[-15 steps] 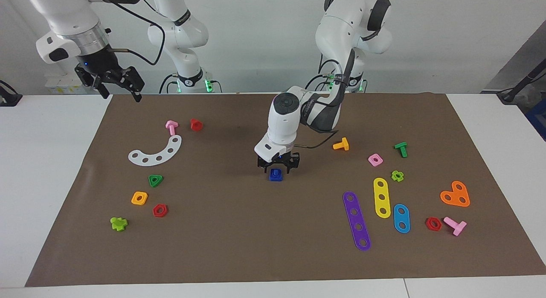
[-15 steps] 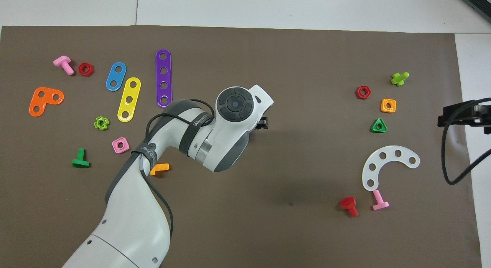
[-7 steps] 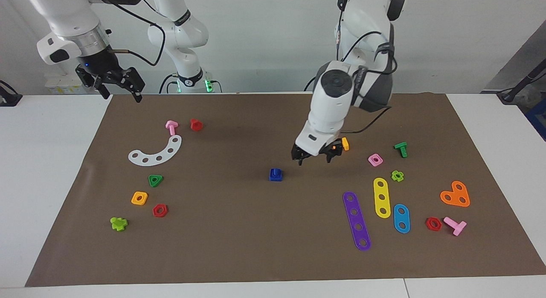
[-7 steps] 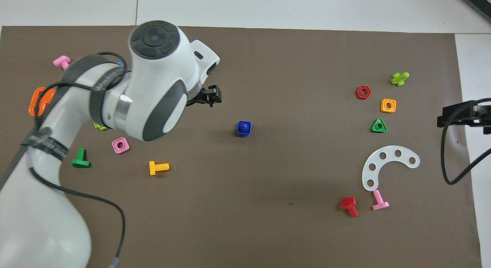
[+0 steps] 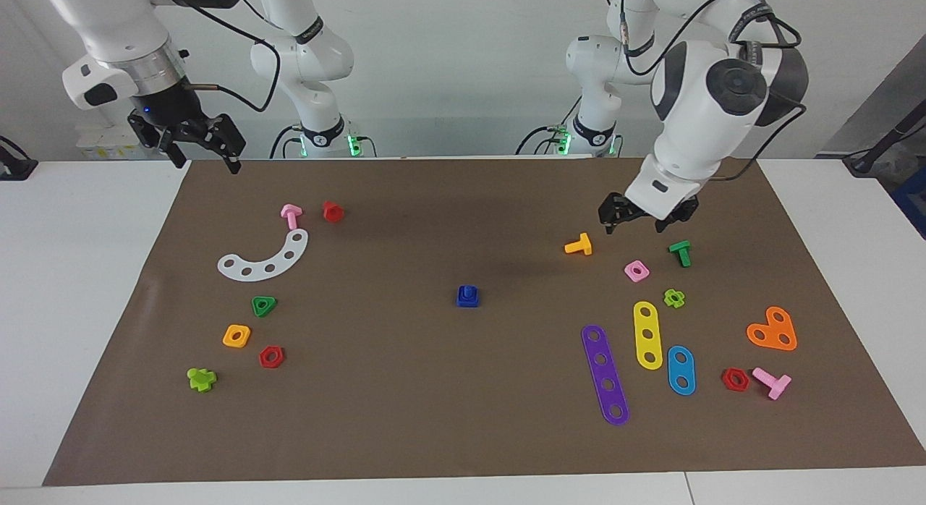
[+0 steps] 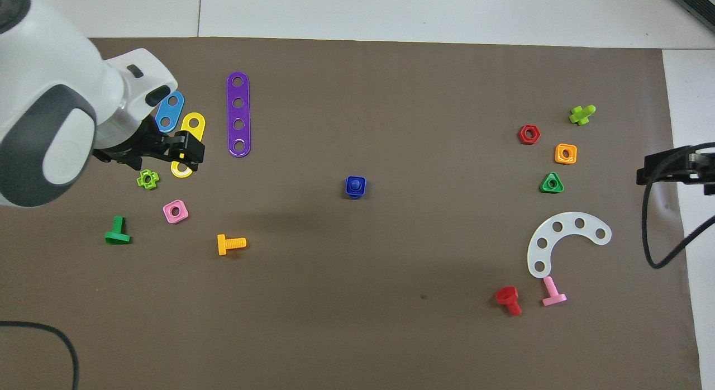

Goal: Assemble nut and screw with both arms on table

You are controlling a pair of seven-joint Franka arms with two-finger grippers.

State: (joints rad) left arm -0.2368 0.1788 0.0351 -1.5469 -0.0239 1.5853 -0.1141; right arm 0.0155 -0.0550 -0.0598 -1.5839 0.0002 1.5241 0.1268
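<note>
The dark blue nut (image 5: 468, 296) sits on the dark blue screw (image 5: 469, 290), whose stem tip pokes up through its hole. The joined piece stands alone at the middle of the brown mat (image 5: 405, 404) on the white table (image 5: 72, 288); it also shows in the overhead view (image 6: 355, 186). My left gripper (image 5: 646, 219) is open and empty, raised over the mat at the left arm's end, above the yellow plate (image 6: 195, 123) in the overhead view (image 6: 167, 151). My right gripper (image 5: 201, 145) is open and empty, waiting above the mat's edge at the right arm's end.
An orange bolt (image 5: 579, 245), pink nut (image 5: 636, 271), green bolt (image 5: 681, 252) and purple plate (image 5: 605, 375) lie near the left gripper. A white curved plate (image 5: 264, 257), green triangular nut (image 5: 264, 306) and red nut (image 5: 271, 357) lie toward the right arm's end.
My left gripper has let go of the blue piece, risen and swung away toward the left arm's end. The joined nut and screw stay at the mat's middle. The right arm has not moved.
</note>
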